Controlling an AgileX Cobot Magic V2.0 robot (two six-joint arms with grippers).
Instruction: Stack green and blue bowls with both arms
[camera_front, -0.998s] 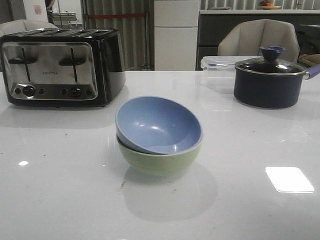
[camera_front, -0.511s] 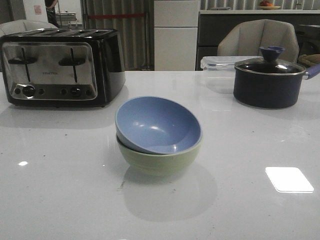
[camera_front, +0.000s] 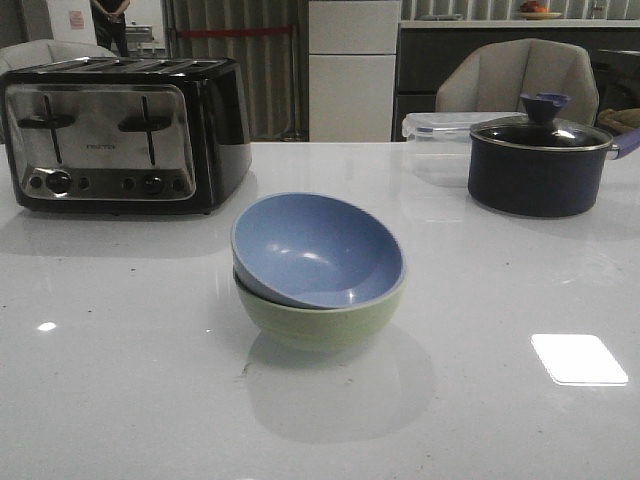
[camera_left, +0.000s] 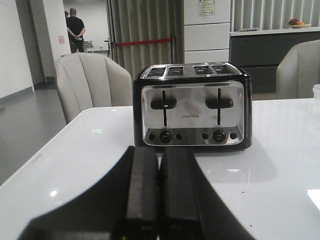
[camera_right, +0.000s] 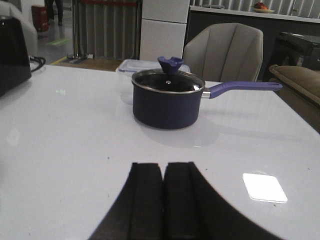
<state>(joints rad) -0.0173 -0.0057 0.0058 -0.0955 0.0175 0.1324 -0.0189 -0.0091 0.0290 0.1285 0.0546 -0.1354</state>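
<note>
The dusty grey-blue bowl (camera_front: 315, 250) sits tilted inside the pale sage green bowl (camera_front: 320, 318) at the middle of the white table in the front view. Neither gripper shows in the front view. In the left wrist view my left gripper (camera_left: 158, 162) is shut and empty, facing the toaster (camera_left: 192, 107). In the right wrist view my right gripper (camera_right: 163, 172) is shut and empty, facing the navy pot (camera_right: 167, 99). The bowls do not show in either wrist view.
A black and chrome toaster (camera_front: 120, 132) stands at the back left. A dark navy pot with a glass lid (camera_front: 540, 160) stands at the back right, with a clear plastic container (camera_front: 440, 130) behind it. Chairs stand beyond the table's far edge.
</note>
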